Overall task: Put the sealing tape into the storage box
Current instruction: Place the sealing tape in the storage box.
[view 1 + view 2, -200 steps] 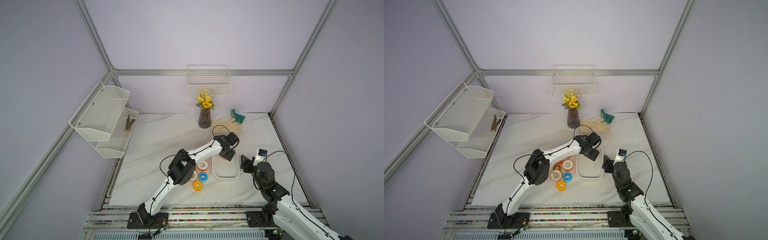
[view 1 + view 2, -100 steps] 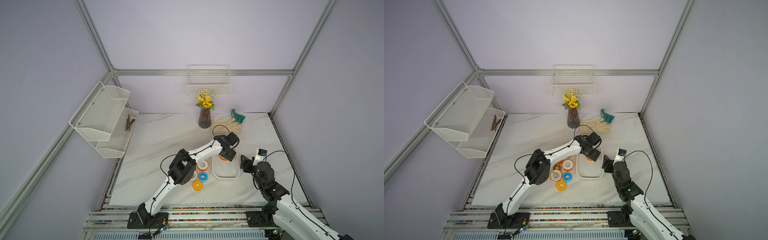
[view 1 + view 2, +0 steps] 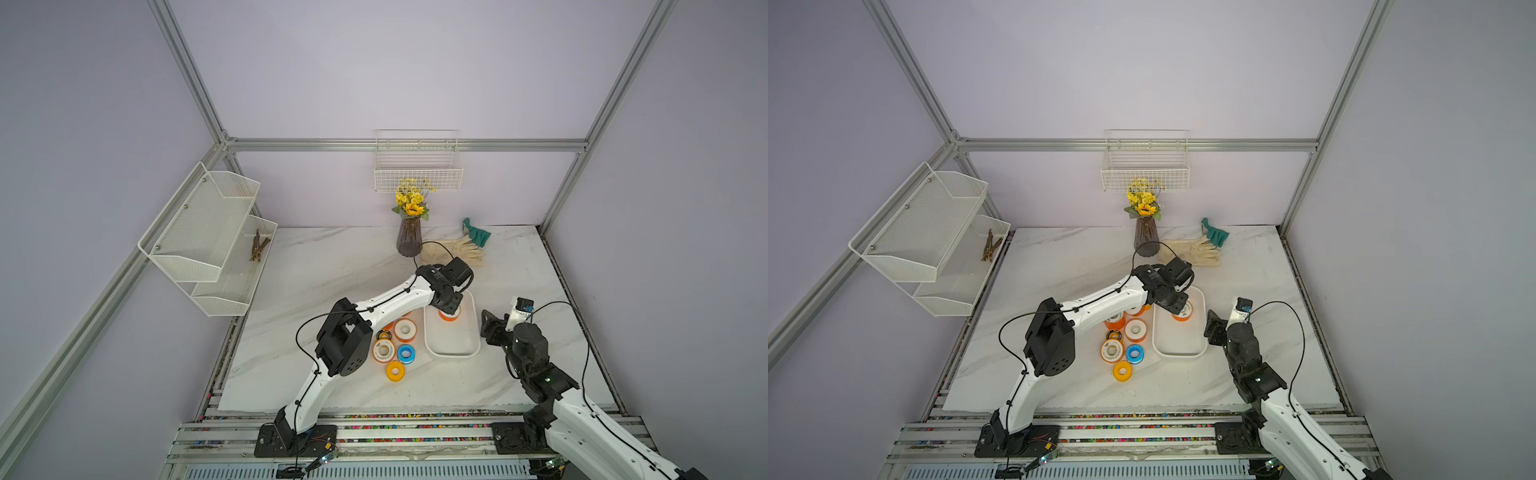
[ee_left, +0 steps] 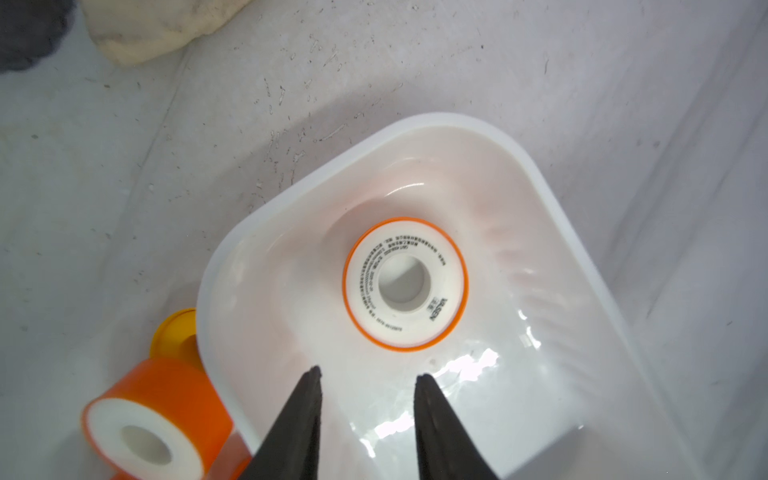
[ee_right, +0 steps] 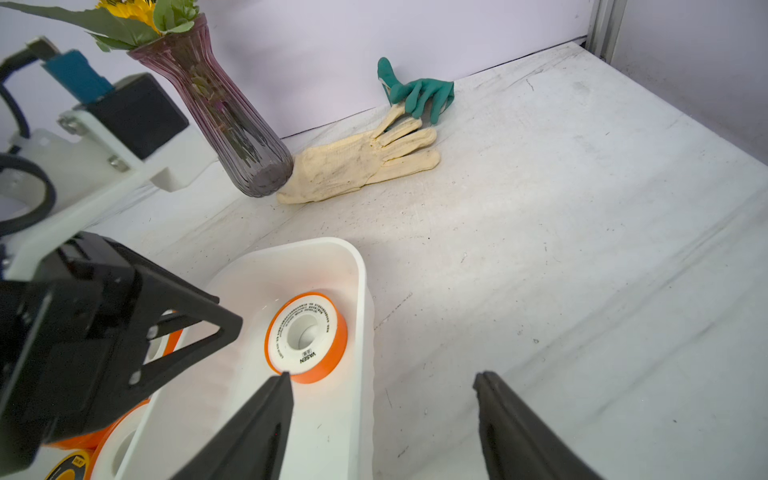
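Observation:
The storage box [image 3: 453,354] [image 3: 1179,353] is a shallow white tub on the marble table. One orange sealing tape spool [image 3: 449,314] [image 4: 405,284] [image 5: 306,336] lies flat in its far end, white face up. My left gripper [image 4: 368,372] [image 3: 451,305] hovers just over it, open by a narrow gap, with nothing between the fingers. Several more spools [image 3: 405,329] lie on the table left of the box: orange, black-yellow, blue [image 3: 406,353] and yellow [image 3: 395,370]. My right gripper [image 5: 382,376] [image 3: 488,328] stands open beside the box's right rim, holding nothing.
A purple vase of yellow flowers [image 3: 409,241], a cream glove [image 3: 455,251] and a green glove [image 3: 478,235] lie behind the box. White wire baskets hang on the back wall [image 3: 417,174] and on the left wall [image 3: 208,232]. My left forearm [image 3: 390,301] crosses above the loose spools.
The orange spool, first hidden under my left gripper, now lies free in the box's far end. The left jaws stand closer together. My right arm has not moved.

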`<act>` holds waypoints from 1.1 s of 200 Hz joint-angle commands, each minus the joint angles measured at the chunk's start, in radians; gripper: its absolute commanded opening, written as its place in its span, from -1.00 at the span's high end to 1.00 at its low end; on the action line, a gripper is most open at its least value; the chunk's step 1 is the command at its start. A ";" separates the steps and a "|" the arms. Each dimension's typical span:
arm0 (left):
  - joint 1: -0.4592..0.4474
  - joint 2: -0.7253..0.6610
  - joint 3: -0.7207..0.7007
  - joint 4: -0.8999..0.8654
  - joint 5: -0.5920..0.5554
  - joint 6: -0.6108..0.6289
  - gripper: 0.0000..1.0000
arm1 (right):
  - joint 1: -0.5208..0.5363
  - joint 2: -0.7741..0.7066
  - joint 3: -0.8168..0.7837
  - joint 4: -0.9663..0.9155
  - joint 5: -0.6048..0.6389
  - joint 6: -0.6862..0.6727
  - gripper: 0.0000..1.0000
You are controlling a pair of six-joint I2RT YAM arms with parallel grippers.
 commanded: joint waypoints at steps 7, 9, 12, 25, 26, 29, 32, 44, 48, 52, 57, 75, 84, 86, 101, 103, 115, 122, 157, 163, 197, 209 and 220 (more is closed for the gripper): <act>0.000 -0.040 -0.058 -0.008 0.004 -0.028 0.78 | 0.004 -0.007 0.026 0.032 -0.005 -0.003 -0.49; 0.000 -0.040 -0.061 -0.008 0.005 -0.029 0.82 | 0.004 -0.007 0.027 0.032 -0.005 -0.003 -0.49; 0.000 -0.039 -0.063 -0.010 0.006 -0.029 0.86 | 0.004 -0.006 0.026 0.032 -0.005 -0.003 -0.49; 0.000 -0.030 -0.072 -0.016 0.016 -0.030 1.00 | 0.004 -0.006 0.026 0.032 -0.007 -0.003 -0.48; 0.000 -0.029 -0.072 -0.016 0.016 -0.030 1.00 | 0.004 -0.006 0.027 0.032 -0.007 -0.003 -0.49; 0.000 -0.027 -0.072 -0.017 0.018 -0.030 1.00 | 0.004 -0.007 0.026 0.032 -0.007 -0.003 -0.49; 0.000 -0.023 -0.072 -0.020 0.022 -0.030 1.00 | 0.004 -0.006 0.026 0.032 -0.007 -0.003 -0.49; 0.000 -0.010 -0.066 -0.028 0.033 -0.031 1.00 | 0.004 -0.007 0.026 0.032 -0.006 -0.003 -0.49; 0.000 -0.005 -0.064 -0.029 0.037 -0.030 1.00 | 0.004 -0.007 0.026 0.032 -0.007 -0.003 -0.49; 0.000 -0.001 -0.063 -0.028 0.039 -0.030 1.00 | 0.004 -0.008 0.026 0.032 -0.006 -0.003 -0.48; 0.000 0.005 -0.061 -0.028 0.042 -0.029 1.00 | 0.004 -0.008 0.026 0.032 -0.007 -0.003 -0.49; -0.001 0.037 -0.036 -0.037 0.052 -0.026 1.00 | 0.004 -0.009 0.025 0.032 -0.008 -0.005 -0.49; 0.000 0.052 -0.018 -0.044 0.057 -0.024 1.00 | 0.004 -0.006 0.026 0.032 -0.007 -0.005 -0.48; 0.000 0.056 -0.015 -0.046 0.058 -0.023 1.00 | 0.004 -0.006 0.026 0.032 -0.007 -0.005 -0.49; 0.000 0.080 0.007 -0.050 0.067 -0.022 1.00 | 0.004 -0.008 0.026 0.030 -0.006 -0.003 -0.48; 0.000 0.083 0.010 -0.051 0.068 -0.021 1.00 | 0.004 -0.010 0.026 0.030 -0.005 -0.003 -0.49; 0.000 0.102 0.027 -0.055 0.068 -0.021 1.00 | 0.004 -0.011 0.024 0.030 -0.004 -0.003 -0.49; 0.001 0.112 0.038 -0.060 0.066 -0.020 1.00 | 0.004 -0.014 0.024 0.030 -0.004 -0.003 -0.49; 0.003 0.149 0.077 -0.066 0.055 -0.019 1.00 | 0.004 -0.013 0.024 0.030 -0.005 -0.003 -0.49; 0.003 0.156 0.085 -0.065 0.055 -0.020 1.00 | 0.005 -0.012 0.023 0.030 -0.007 -0.003 -0.49; 0.003 0.199 0.129 -0.065 0.069 -0.010 1.00 | 0.004 -0.013 0.024 0.030 -0.008 -0.004 -0.48; 0.003 0.207 0.139 -0.063 0.057 -0.010 1.00 | 0.004 -0.012 0.024 0.030 -0.010 -0.005 -0.49; 0.004 0.219 0.150 -0.061 0.050 -0.008 1.00 | 0.004 -0.013 0.024 0.030 -0.010 -0.005 -0.49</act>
